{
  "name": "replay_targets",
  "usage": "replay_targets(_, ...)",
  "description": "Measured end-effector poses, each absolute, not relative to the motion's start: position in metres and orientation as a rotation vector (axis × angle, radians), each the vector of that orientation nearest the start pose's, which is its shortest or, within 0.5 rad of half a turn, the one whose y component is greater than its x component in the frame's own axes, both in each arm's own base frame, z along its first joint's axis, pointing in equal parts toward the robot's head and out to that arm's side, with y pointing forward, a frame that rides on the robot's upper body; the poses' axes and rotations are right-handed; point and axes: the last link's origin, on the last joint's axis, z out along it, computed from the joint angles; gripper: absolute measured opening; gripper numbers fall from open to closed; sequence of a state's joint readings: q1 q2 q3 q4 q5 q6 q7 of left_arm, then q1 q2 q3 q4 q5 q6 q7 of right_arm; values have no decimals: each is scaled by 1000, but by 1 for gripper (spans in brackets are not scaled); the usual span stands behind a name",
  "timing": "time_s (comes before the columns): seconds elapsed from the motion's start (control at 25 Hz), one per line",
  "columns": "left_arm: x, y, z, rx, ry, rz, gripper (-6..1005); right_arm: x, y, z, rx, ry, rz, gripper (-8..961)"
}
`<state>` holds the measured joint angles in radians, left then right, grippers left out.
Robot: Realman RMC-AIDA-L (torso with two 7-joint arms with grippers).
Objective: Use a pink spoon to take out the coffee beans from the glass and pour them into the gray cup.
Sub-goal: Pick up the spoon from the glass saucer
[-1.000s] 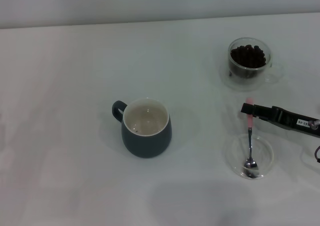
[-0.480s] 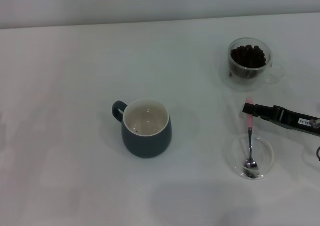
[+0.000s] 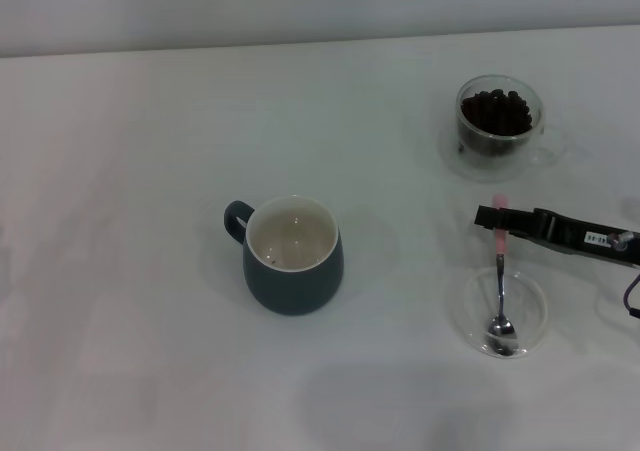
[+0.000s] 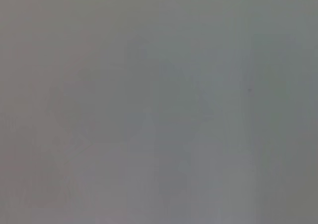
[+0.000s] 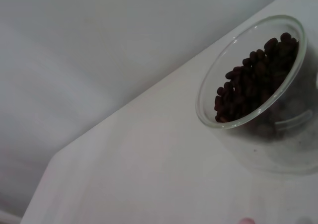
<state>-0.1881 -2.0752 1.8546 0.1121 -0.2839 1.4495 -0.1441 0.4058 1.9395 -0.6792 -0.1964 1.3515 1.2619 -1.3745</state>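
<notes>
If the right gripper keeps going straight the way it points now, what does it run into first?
The right gripper points toward the robot's left and already sits at the pink spoon handle. Past it, the gray cup lies roughly in line, though height may carry the gripper above it.

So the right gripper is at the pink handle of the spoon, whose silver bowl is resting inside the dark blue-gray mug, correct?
Not quite. In the head view the right gripper is at the pink handle of the silver-bowled pink spoon, but its bowl rests in the shallow clear round dish, not in the dark blue-gray mug, which stands apart to the robot's left.
</notes>
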Motion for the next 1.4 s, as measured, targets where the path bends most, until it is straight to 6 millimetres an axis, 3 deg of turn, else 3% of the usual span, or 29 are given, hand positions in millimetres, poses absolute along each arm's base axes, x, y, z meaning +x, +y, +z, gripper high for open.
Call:
replay_targets(0.28,-368,239,10,-1557,-406,-666,375,370,286,-7,-2007,1740,811,222)
replay_targets(0.52,-368,240,10,-1556,-406,-666,374,370,286,-6,-2004,1731,814,144)
replay_targets(0.88,-368,240,11,-1551,-406,-668,376,366,283,-3,-1998,1735,891,144)
replay_targets(1.4,-367,241,11,-1552,-404,-670,374,354,282,28,-1954,1597,1157,144)
